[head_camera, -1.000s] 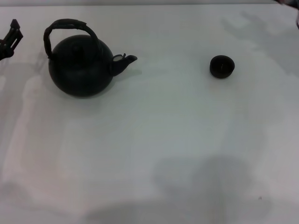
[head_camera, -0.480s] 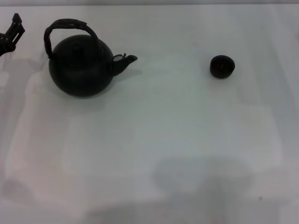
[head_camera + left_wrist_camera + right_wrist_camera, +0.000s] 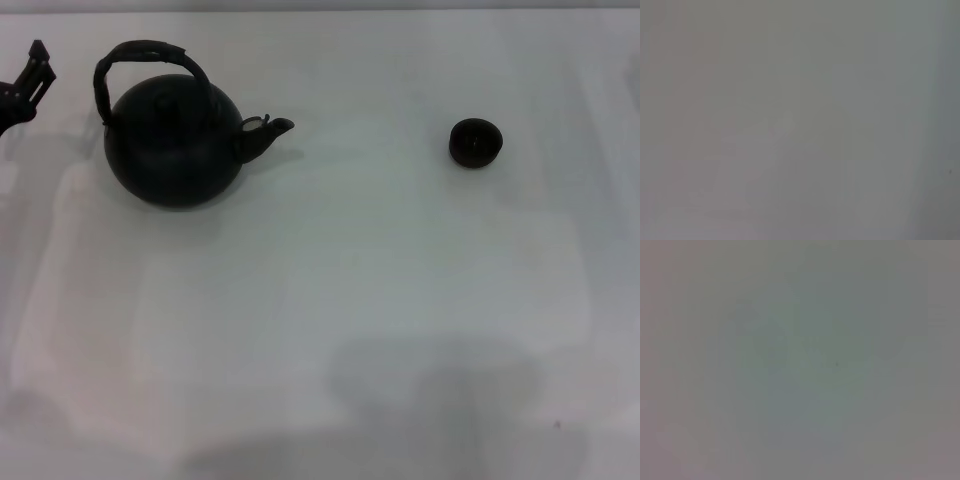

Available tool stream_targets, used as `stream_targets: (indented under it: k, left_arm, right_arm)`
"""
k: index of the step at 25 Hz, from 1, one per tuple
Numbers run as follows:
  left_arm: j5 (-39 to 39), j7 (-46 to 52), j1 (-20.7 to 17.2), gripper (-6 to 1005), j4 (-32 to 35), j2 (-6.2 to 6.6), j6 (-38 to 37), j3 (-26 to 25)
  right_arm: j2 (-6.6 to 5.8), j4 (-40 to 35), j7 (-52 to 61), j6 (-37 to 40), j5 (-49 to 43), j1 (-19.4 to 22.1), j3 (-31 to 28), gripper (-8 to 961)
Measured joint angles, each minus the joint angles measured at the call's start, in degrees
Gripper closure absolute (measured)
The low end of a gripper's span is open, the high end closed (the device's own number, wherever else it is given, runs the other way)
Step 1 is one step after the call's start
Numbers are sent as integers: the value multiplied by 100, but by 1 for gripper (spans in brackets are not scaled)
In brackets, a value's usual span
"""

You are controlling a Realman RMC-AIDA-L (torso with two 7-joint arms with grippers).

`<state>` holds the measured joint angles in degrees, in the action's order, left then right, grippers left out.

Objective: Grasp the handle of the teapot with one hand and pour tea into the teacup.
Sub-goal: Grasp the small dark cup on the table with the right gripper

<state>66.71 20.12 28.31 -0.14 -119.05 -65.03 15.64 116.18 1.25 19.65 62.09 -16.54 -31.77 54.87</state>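
Observation:
The teapot is round and matte black. It stands upright on the white table at the back left, its short spout pointing right toward the teacup. The dark arched handle loops over its top, and nothing touches it. The teacup is tiny, dark and handleless, and it sits alone at the back right. My left gripper shows only partly at the far left edge, a short way left of the handle and apart from it. My right gripper is out of view. Both wrist views show only bare pale surface.
The white table stretches wide between the teapot and the teacup and toward the near edge. A soft shadow lies on the table at the near middle.
My left gripper has crept slightly to the right, toward the teapot's handle. The bit of my right arm at the top right corner has left the view. Teapot and teacup have not moved.

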Motion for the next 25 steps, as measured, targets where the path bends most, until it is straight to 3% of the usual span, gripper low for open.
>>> stream_targets:
  k: [25]
  left_arm:
    - [-176,9,152,116,-86,-13,270,-9]
  right_arm:
    - [1,-59,19,-611,12,-301,7,148]
